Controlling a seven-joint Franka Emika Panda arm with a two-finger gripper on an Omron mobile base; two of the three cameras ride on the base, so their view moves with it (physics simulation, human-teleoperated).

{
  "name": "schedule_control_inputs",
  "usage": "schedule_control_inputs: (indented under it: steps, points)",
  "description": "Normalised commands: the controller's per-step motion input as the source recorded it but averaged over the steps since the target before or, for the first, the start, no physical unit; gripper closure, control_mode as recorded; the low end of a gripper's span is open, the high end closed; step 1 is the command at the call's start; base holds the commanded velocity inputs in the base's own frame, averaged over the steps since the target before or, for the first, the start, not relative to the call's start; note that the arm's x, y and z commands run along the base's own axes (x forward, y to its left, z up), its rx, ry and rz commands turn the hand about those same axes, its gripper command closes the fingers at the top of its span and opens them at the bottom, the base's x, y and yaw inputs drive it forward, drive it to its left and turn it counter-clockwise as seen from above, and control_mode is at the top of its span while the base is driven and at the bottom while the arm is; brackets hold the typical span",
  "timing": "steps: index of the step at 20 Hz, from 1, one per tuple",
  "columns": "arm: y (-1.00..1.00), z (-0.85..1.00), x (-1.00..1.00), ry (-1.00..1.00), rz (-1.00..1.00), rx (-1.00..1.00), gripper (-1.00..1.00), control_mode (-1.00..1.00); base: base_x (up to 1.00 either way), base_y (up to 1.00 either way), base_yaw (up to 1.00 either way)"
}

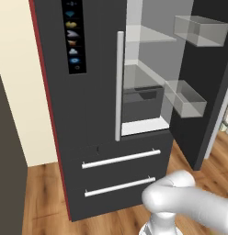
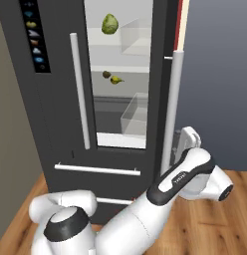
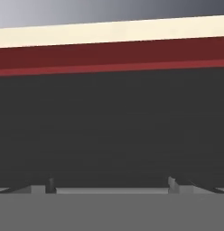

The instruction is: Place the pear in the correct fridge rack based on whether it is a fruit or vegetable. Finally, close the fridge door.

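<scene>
The pear (image 2: 115,79), tiny and yellow-green, lies on a middle shelf inside the fridge with a dark spot at its left. The fridge door (image 1: 205,96) stands wide open, its clear bins (image 1: 185,98) on the inner face. In the right base view the door is edge-on, with its silver bar handle (image 2: 173,109) toward me. My arm (image 2: 183,177) bends round to the door's outer side, low by the handle. My gripper (image 3: 111,184) is open and faces that dark outer face close up, with nothing between the fingertips (image 3: 50,184).
A crinkled green leafy vegetable (image 2: 109,24) sits on the top shelf. The left door (image 1: 74,69), with its icon column, is shut. Two drawers with horizontal handles (image 1: 120,159) lie below. Wooden floor (image 1: 42,202) spreads in front, and a cream wall (image 1: 19,92) is at the left.
</scene>
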Motion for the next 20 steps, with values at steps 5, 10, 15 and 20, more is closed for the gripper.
schedule_control_inputs:
  steps: [5, 10, 15, 20]
  points:
    - [-0.11, -0.25, 0.42, 0.00, 0.24, 0.00, -1.00, -1.00, 0.00, 0.00, 0.00]
    - [0.55, -0.10, 0.00, -0.02, 0.16, -0.08, -1.00, -1.00, 0.00, 0.00, 0.00]
    - [0.94, 0.00, 0.05, -0.03, 0.10, -0.11, -1.00, -1.00, 0.00, 0.00, 0.00]
    - [0.99, 0.00, 0.04, -0.04, 0.05, -0.11, -1.00, -1.00, 0.00, 0.00, 0.00]
